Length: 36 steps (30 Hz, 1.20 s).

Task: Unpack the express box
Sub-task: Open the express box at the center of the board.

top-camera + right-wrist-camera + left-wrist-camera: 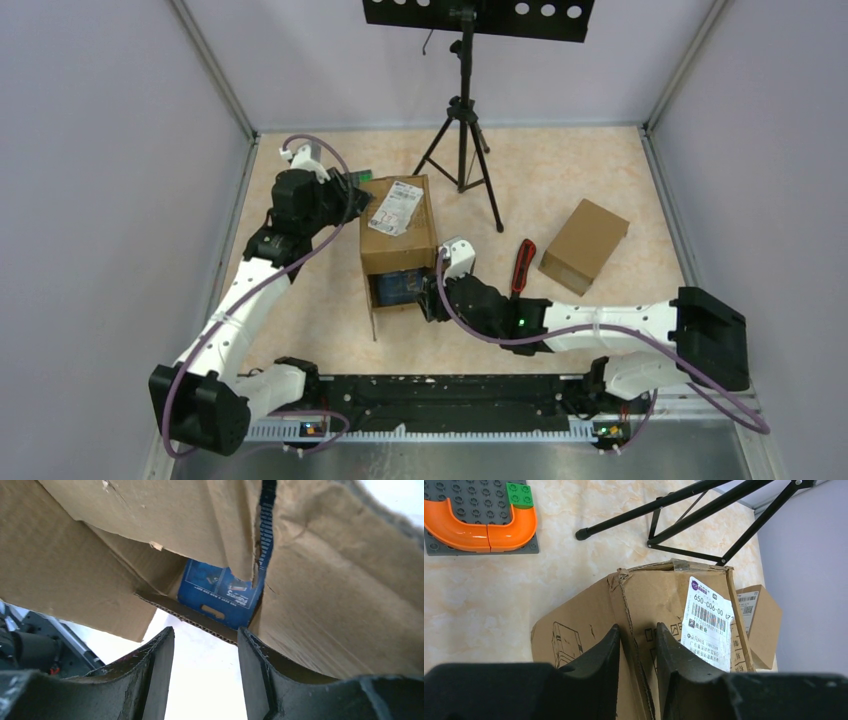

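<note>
Right wrist view: the right gripper [206, 632] is released, its two fingers standing apart with only pale bench between them, nothing grasped. It sits low at the near, opened end of the express box [100, 555], looking slightly down into the mouth. Just beyond the fingertips a blue package [217, 592] lies inside, behind a torn cardboard lip and partly hidden by a hanging flap. The gripper is close to the package but apart from it.

In the left wrist view the left gripper [637, 627] is on the far top of the box, with a raised cardboard crease running between its narrowly parted fingers. Whether it is clenched on that ridge or only resting on the box cannot be told. A white shipping label [709, 625] is stuck just beside it.

From the top view the box stands on the bench [620, 170], about midway between the two arms, its open end towards the arm bases. A red-handled tool [522, 265] lies to its right, a smaller closed carton [584, 245] further right, and a black tripod [462, 150] stands behind.

As for progress, the box appears already opened at one end, which is judged to be the first part done. The contents are not yet out: the blue package remains wholly inside, so reaching in, grasping it and drawing it onto the bench is what seems left.
</note>
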### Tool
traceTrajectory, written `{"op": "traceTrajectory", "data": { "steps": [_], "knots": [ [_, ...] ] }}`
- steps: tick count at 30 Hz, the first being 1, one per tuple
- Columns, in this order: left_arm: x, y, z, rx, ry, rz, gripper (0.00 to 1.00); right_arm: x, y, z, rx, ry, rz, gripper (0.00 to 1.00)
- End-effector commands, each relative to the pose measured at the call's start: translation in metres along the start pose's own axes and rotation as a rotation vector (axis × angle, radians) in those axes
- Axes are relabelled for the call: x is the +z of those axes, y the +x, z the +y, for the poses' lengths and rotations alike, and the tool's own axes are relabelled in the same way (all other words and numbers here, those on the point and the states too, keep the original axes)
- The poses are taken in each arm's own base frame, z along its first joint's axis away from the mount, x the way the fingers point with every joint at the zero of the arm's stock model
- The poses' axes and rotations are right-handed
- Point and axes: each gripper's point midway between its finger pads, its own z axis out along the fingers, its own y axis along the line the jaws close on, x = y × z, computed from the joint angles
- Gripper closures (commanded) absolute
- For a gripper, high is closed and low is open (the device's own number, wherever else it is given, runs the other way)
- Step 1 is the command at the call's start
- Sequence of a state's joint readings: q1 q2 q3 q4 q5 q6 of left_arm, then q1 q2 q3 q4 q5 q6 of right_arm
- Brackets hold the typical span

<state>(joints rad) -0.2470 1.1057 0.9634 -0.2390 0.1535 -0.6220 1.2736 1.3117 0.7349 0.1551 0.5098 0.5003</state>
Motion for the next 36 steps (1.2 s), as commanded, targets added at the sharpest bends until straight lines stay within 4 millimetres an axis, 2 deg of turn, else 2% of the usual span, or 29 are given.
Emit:
{"op": "traceTrajectory", "data": {
  "steps": [1, 5, 8, 13, 15, 18, 24, 28, 32, 34, 36],
  "knots": [
    [-0.005, 0.038, 0.021, -0.026, -0.073, 0.143, 0.74, 0.006, -0.020, 0.032, 0.086, -0.086, -0.056, 0.52],
    [-0.008, 0.035, 0.018, -0.048, -0.067, 0.129, 0.78, 0.023, -0.015, 0.035, 0.081, -0.052, -0.058, 0.52],
    [-0.010, 0.033, 0.019, -0.060, -0.081, 0.112, 0.80, 0.036, -0.007, 0.029, 0.059, 0.001, -0.049, 0.52],
    [-0.011, 0.029, 0.028, -0.083, -0.115, 0.095, 0.84, 0.048, 0.007, 0.007, 0.045, 0.062, -0.041, 0.52],
    [-0.010, 0.029, 0.035, -0.090, -0.136, 0.095, 0.85, 0.049, 0.013, -0.003, 0.034, 0.062, -0.029, 0.52],
    [-0.008, 0.030, 0.048, -0.107, -0.172, 0.094, 0.85, 0.048, 0.025, -0.005, 0.014, -0.001, -0.003, 0.53],
    [-0.004, 0.040, 0.065, -0.157, -0.211, 0.125, 0.87, 0.046, 0.065, -0.016, 0.000, -0.005, 0.088, 0.54],
    [-0.004, 0.045, 0.071, -0.181, -0.234, 0.138, 0.88, 0.035, 0.073, -0.033, 0.019, 0.043, 0.089, 0.56],
    [-0.002, 0.046, 0.072, -0.184, -0.226, 0.147, 0.90, 0.022, 0.070, -0.047, 0.035, 0.075, 0.066, 0.57],
    [-0.002, 0.045, 0.068, -0.173, -0.210, 0.155, 0.90, 0.013, 0.054, -0.043, 0.042, 0.053, 0.027, 0.57],
    [-0.001, 0.044, 0.064, -0.159, -0.191, 0.165, 0.90, 0.003, 0.028, -0.040, 0.054, 0.046, -0.025, 0.56]
  ]
}}
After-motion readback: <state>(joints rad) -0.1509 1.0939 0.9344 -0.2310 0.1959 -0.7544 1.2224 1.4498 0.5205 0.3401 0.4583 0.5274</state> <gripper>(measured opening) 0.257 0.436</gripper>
